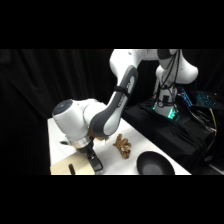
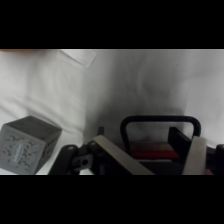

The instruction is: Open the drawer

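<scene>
The drawer's reddish front (image 2: 150, 150) fills the lower middle of the wrist view, and its black loop handle (image 2: 159, 119) arches above it. My gripper (image 2: 160, 161) is open. One grey finger (image 2: 118, 156) slants in left of the handle's left leg, while the other finger (image 2: 196, 155) stands at its right leg. In the side view my gripper (image 1: 94, 162) hangs low at the table's front left, right beside the pale wooden cabinet (image 1: 61, 168). From there the drawer itself is hidden by the arm.
A small grey cube (image 2: 27, 145) sits on the white table (image 2: 55, 85) left of the gripper. In the side view a brown lumpy object (image 1: 122, 145) lies mid-table and a black bowl (image 1: 155, 164) stands at the front right. Dark equipment (image 1: 165, 111) and cables sit by the arm's base.
</scene>
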{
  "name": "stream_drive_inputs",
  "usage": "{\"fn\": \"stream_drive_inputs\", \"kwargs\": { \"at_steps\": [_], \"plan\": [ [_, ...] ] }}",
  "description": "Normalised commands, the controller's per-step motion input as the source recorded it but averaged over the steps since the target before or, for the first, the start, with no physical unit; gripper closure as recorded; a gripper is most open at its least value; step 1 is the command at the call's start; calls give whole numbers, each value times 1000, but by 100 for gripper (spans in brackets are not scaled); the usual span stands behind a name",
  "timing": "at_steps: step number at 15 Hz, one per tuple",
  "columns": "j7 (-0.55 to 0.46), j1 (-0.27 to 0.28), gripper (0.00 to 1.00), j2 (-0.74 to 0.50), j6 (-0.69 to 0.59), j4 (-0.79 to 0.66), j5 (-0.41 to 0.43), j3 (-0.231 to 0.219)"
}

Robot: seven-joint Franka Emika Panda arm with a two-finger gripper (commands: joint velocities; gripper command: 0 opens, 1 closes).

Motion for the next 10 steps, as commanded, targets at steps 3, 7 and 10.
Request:
{"fn": "stream_drive_inputs", "kwargs": {
  "at_steps": [3, 7, 10],
  "plan": [
    [-117, -26, 0, -11, -17, 2, 111, 6],
    [-112, -21, 0, -39, 10, -43, 105, 6],
    [-114, -25, 0, -61, 38, -83, 103, 6]
  ]
}}
